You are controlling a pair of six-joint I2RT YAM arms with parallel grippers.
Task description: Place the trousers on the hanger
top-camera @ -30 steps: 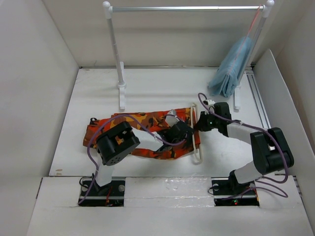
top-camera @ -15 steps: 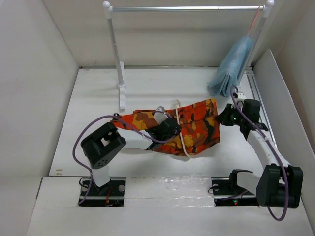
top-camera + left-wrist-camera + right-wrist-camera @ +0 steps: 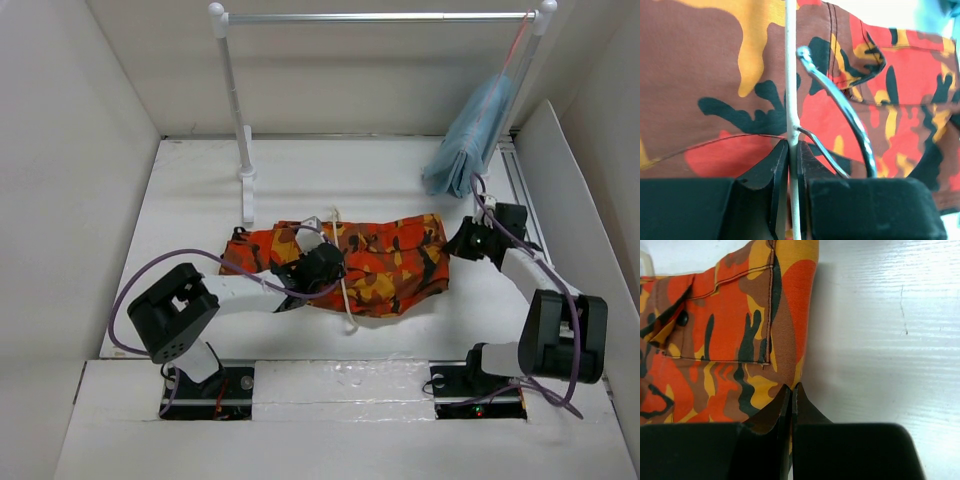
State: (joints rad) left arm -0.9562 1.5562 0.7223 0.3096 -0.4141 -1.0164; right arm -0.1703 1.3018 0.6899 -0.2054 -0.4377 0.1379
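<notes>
orange-red camo trousers (image 3: 395, 260); left tool (image 3: 792, 147) clamps thin cream hanger (image 3: 790, 60); right tool (image 3: 791, 389) pinches trousers edge.

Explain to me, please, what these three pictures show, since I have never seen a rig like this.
Two robot arms are bolted at the near edge of a white table. One picture looks down from above; the other two come from cameras on each wrist. Camouflage trousers lie on the table with a cream hanger across them. The left gripper is shut on the hanger's thin bar; the right gripper pinches the trousers' edge. A light blue garment hangs on the rail behind.
</notes>
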